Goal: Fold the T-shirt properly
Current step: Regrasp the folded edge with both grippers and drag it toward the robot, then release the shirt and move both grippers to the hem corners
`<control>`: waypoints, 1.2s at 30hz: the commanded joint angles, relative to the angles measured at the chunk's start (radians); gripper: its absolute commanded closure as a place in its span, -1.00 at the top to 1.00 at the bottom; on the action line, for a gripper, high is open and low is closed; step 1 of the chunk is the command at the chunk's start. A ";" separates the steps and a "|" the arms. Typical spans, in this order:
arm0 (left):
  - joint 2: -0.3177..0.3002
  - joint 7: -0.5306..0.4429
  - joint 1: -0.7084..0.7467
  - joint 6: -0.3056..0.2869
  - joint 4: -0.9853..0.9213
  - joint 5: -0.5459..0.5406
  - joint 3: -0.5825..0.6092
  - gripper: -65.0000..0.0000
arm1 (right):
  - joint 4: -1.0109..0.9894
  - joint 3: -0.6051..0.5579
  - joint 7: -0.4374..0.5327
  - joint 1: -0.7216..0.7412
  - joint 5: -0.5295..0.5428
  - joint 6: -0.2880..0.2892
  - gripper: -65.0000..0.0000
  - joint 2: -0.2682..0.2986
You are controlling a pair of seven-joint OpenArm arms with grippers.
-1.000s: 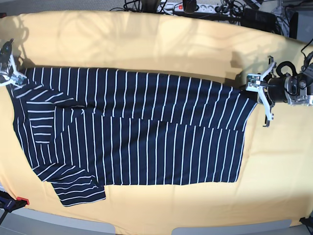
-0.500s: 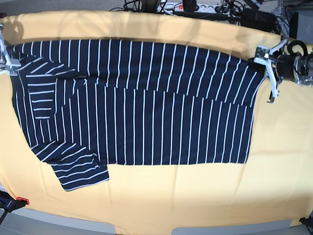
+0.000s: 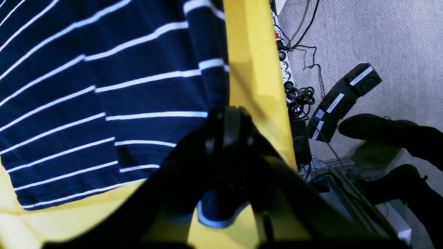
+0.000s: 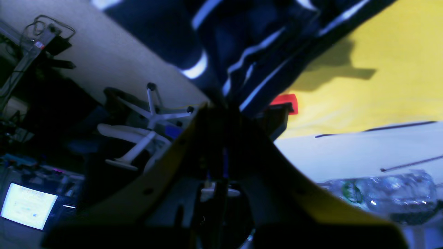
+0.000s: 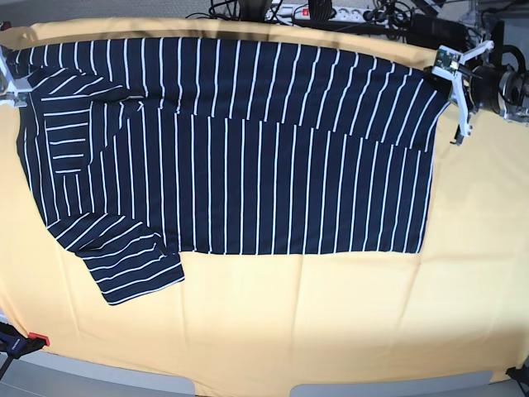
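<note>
The T-shirt, dark navy with thin white stripes, lies spread across the yellow table, its upper edge held up along the far side. A folded layer covers its upper half, and one sleeve sticks out at the lower left. My left gripper is shut on the shirt's far right corner; the left wrist view shows its closed fingers pinching the striped cloth. My right gripper is shut on the far left corner, where bunched cloth runs into it.
A power strip and tangled cables lie just past the far table edge. A red clamp sits at the near left corner. Off the table are an office chair base, a plastic bottle and dark shoes.
Both grippers have pulled the shirt's upper corners toward the far edge of the table. The whole shirt has slid that way with them and its upper part is held higher.
</note>
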 commanded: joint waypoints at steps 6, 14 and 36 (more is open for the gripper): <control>-0.022 0.000 -0.006 -0.002 0.006 -0.017 -0.011 -0.16 | 0.002 0.012 -0.059 0.008 0.072 -0.018 -0.56 0.049; -0.022 0.073 -0.056 -0.002 0.027 -0.050 -0.011 0.12 | 0.002 0.012 -0.079 0.046 0.133 -0.011 -0.41 0.078; 0.136 0.331 -0.579 0.402 -0.312 -0.728 -0.011 0.00 | -0.124 0.012 -0.059 0.765 0.250 0.001 -0.41 0.067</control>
